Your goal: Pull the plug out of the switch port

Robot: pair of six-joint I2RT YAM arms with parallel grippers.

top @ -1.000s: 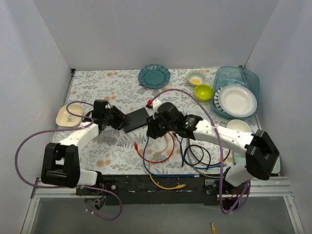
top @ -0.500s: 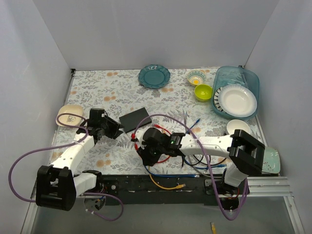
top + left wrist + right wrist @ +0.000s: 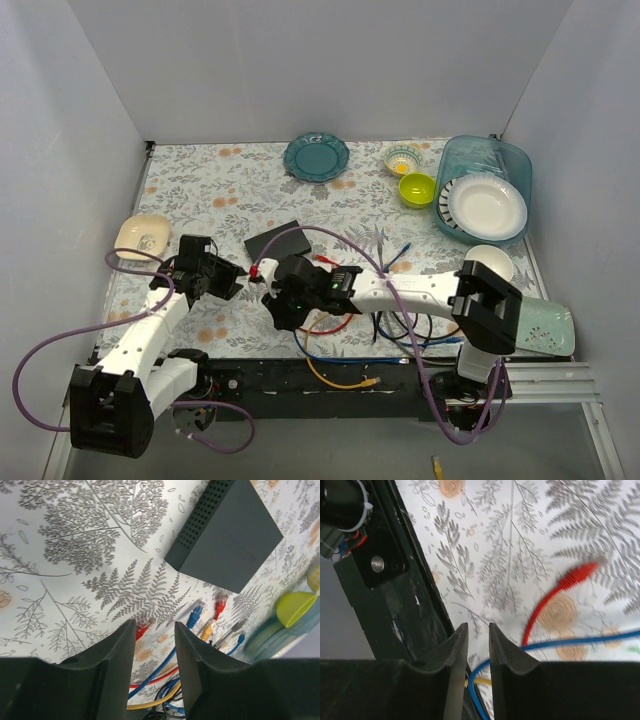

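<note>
Plug [image 3: 577, 572] out of switch [image 3: 225, 535]
Left gripper [image 3: 154, 627] and right gripper [image 3: 478, 627] narrowly parted, empty; raise straight, clear of cables [image 3: 555, 642].

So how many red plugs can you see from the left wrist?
2. One red plug lies nearest the camera; the other lies farther out beside a blue plug, near the black box's corner. Others may be hidden.

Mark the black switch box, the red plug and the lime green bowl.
switch box [image 3: 226, 537]: left wrist view, on its flat top face.
red plug [image 3: 577, 573]: right wrist view, on the end of the red cable.
green bowl [image 3: 417, 188]: top view, on its inside.
</note>
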